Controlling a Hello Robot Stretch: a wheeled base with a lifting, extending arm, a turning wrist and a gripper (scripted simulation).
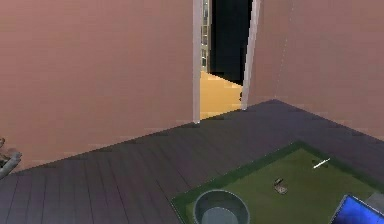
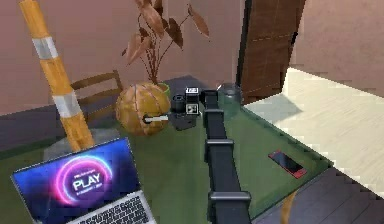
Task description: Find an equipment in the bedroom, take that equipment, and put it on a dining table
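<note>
Orange ball (image 2: 135,100) with dark seams rests on the green worktop (image 2: 180,165) at the pincer's (image 2: 160,118) fingertips; whether the pincer holds it cannot be told. The arm (image 2: 222,170) stretches level over the worktop. Behind the pincer stands a dry-leaved plant (image 2: 160,35); short of it, a laptop (image 2: 85,185) and red phone (image 2: 288,163). The forward view adds a grey bowl (image 1: 222,208) and a doorway (image 1: 225,45).

- The open dark doorway (image 1: 225,50) stands in the pink plaster wall (image 1: 90,70), beyond the dark plank floor (image 1: 120,175).
- The green-topped table (image 1: 250,178) lies in the forward view's lower right, with the round grey bowl (image 1: 222,207) on its left end.
- In the arm side view, the open laptop (image 2: 85,185) sits on the table's near left.
- The round orange ball rests behind the laptop, and the wooden chair (image 2: 95,90) is behind the ball.
- The flat red phone (image 2: 287,163) lies on the table at the right.
</note>
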